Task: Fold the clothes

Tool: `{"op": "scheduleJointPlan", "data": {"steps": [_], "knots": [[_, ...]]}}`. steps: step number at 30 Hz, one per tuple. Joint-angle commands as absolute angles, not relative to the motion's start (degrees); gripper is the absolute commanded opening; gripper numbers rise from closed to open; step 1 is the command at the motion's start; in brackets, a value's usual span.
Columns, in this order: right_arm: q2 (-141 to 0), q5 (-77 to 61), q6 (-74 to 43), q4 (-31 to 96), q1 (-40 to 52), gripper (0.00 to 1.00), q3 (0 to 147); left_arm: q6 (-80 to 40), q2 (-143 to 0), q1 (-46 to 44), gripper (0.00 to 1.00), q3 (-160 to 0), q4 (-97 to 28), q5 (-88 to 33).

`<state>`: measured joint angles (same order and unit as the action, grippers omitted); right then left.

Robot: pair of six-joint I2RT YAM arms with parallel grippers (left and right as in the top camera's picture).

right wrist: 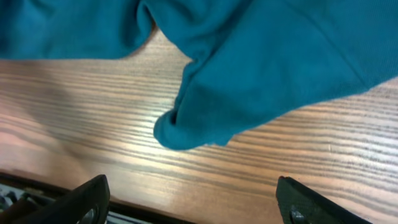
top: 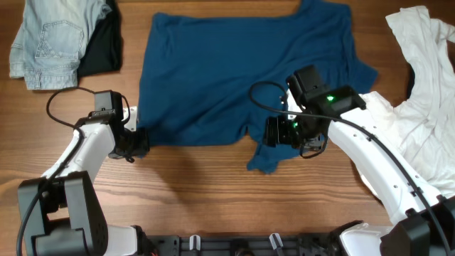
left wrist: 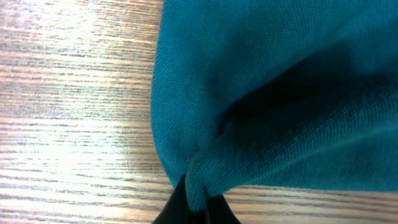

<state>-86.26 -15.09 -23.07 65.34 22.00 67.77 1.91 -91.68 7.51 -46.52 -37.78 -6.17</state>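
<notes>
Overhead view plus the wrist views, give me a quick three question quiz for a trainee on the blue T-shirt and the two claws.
1. True or false: the left claw is shut on the edge of the T-shirt.
2. Where is the white shirt in the overhead view? A: far left. B: right side. C: under the T-shirt.
3. Fill in: the right claw is ____, with nothing between its fingers.

Key: 1 true; 2 B; 3 open.
</notes>
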Motion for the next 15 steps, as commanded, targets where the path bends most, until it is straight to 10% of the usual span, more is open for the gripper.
{"op": "scheduleJointPlan", "data": {"steps": [1, 15], "knots": [[-85.7, -17.8, -22.6, 66.1, 23.0, 0.86, 65.0, -3.4, -91.8, 7.2, 0.04, -48.2, -38.0, -7.0], [-86.1, -19.3, -25.7, 46.5, 23.8, 0.82, 49.1, -3.7, -91.7, 7.2, 0.04, -48.8, -35.3, -7.1]]}}
